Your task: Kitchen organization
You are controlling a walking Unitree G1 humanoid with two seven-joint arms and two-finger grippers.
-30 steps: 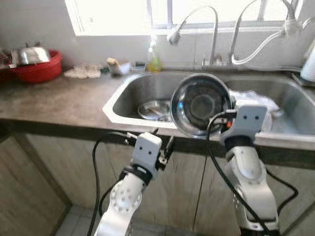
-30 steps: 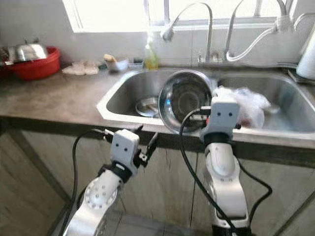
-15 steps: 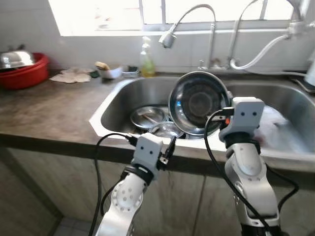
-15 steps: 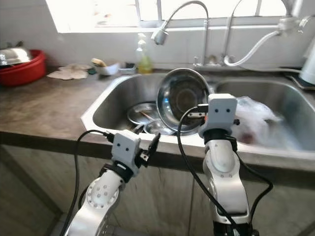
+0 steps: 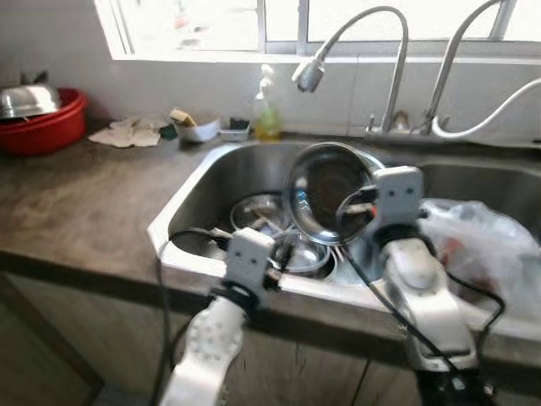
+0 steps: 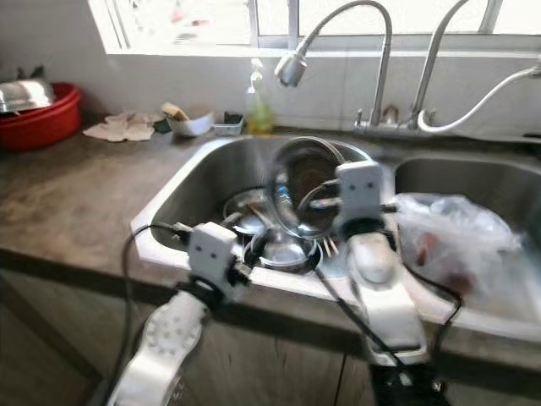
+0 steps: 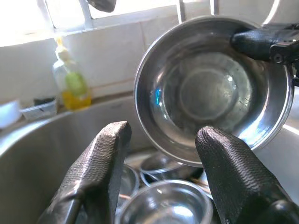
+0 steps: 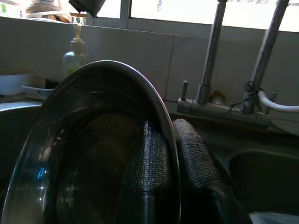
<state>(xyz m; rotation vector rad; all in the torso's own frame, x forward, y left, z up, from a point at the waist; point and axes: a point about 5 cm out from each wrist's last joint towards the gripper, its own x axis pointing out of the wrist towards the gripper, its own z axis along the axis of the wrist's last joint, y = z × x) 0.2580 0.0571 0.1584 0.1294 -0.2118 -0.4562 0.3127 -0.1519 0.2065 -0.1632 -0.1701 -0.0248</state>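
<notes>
My right gripper (image 5: pixel 365 200) is shut on the rim of a steel bowl (image 5: pixel 325 193), held tilted on edge above the left sink basin (image 5: pixel 211 182). In the right wrist view the bowl's rim (image 8: pixel 159 107) runs between the two black fingers (image 8: pixel 149 163). My left gripper (image 5: pixel 283 254) is open, low over the sink's front rim, with nothing between its fingers (image 7: pixel 105 158). It points at the held bowl (image 7: pixel 210 88). Several steel bowls and a plate (image 5: pixel 262 211) lie in the basin below.
A crumpled plastic bag (image 5: pixel 482 249) lies in the right basin. Two tall faucets (image 5: pixel 393 59) rise behind the sink. Soap bottle (image 5: pixel 269 114), small white dish (image 5: pixel 199 128) and rags (image 5: pixel 127 134) stand by the wall. A red basin (image 5: pixel 42 127) holding a metal pot sits far left on the counter.
The camera has come closer to the sink and the view has shifted. The right gripper with the bowl has moved forward, over the left basin. The left gripper has moved forward to the sink rim.
</notes>
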